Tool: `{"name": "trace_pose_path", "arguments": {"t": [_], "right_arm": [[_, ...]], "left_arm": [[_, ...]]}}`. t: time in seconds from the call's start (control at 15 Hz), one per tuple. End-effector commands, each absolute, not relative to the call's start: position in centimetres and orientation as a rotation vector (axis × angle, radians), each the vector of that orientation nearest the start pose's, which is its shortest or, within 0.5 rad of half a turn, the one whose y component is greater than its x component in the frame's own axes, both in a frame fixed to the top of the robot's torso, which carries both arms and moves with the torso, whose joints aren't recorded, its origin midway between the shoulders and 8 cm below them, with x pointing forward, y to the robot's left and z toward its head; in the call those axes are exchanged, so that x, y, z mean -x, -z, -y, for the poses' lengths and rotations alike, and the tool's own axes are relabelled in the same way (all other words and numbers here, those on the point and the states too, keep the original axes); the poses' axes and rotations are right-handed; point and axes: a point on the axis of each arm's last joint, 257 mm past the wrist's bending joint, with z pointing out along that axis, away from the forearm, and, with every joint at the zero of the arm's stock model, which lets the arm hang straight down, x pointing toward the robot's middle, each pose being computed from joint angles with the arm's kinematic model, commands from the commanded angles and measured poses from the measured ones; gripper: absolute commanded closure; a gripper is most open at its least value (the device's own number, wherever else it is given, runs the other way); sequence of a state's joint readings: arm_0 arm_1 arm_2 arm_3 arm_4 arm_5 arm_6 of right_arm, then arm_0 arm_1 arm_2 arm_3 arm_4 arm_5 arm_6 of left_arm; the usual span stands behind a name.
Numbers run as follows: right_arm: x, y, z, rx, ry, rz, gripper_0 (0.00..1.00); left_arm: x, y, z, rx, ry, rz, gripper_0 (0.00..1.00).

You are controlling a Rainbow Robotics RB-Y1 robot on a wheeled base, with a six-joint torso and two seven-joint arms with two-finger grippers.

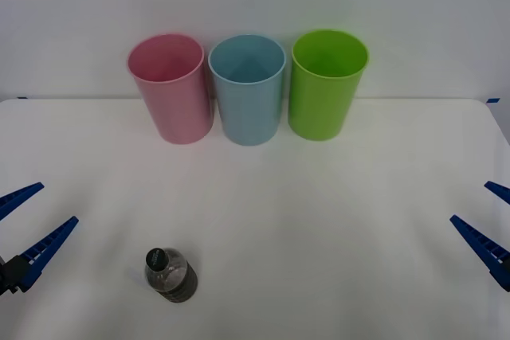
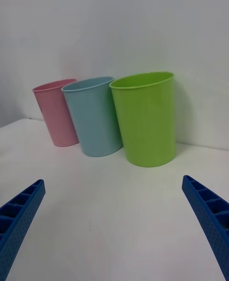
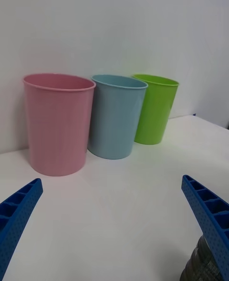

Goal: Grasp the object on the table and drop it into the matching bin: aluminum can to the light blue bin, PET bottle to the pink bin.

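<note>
Left gripper (image 1: 22, 232): blue ribbed fingers spread wide, nothing between them; high over the table's left edge. In the left wrist view the same gripper (image 3: 112, 224) shows a finger at each lower corner

Right gripper (image 1: 488, 220): blue fingers likewise spread wide and empty; at the table's right edge. Right wrist view, gripper (image 2: 112, 224), fingers at both corners with bare tabletop between

Bottle (image 1: 170, 274): small, clear, black cap, dark band; stands upright on the table near the front, left of centre, near the left gripper but apart from it. Part of its ribbed body (image 3: 200, 264) shows behind one left finger

Table (image 1: 319, 220): wide, flat, white

Pink bin (image 1: 170, 87): tall, tapered, upright at the far edge, leftmost of three in a row

Light blue bin (image 1: 249, 89): middle, just beside the pink one

Lime green bin (image 1: 327, 84): rightmost, just beside the blue
</note>
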State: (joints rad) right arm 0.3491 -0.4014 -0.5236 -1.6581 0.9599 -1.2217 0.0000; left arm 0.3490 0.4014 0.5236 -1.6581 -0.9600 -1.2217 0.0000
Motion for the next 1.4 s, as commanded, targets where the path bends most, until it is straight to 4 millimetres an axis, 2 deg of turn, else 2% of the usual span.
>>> {"name": "trace_pose_path", "arguments": {"t": [0.07,0.13,0.27,0.4,0.6,0.87,1.07,1.4], "right_arm": [[-34.2,16.9,33.0,0.465,-0.567,-1.441,0.0],[-34.2,16.9,33.0,0.465,-0.567,-1.441,0.0],[-34.2,16.9,33.0,0.465,-0.567,-1.441,0.0],[-34.2,16.9,33.0,0.465,-0.567,-1.441,0.0],[-34.2,16.9,33.0,0.465,-0.567,-1.441,0.0],[-34.2,16.9,33.0,0.465,-0.567,-1.441,0.0],[-34.2,16.9,33.0,0.465,-0.567,-1.441,0.0],[-34.2,16.9,33.0,0.465,-0.567,-1.441,0.0]], "left_arm": [[-34.2,16.9,-33.0,-0.465,0.567,-1.441,0.0],[-34.2,16.9,-33.0,-0.465,0.567,-1.441,0.0],[-34.4,17.3,-30.8,-0.436,0.632,-1.408,0.0],[-34.4,17.0,-30.2,-0.435,0.657,-1.392,0.0],[-33.8,16.3,-31.2,-0.476,0.649,-1.4,0.0],[-31.3,17.1,-34.1,-0.564,0.611,-1.506,0.0],[-29.2,18.4,-35.5,-0.631,0.59,-1.59,0.0],[-26.1,21.5,-35.9,-0.778,0.574,-1.704,0.0]]}}
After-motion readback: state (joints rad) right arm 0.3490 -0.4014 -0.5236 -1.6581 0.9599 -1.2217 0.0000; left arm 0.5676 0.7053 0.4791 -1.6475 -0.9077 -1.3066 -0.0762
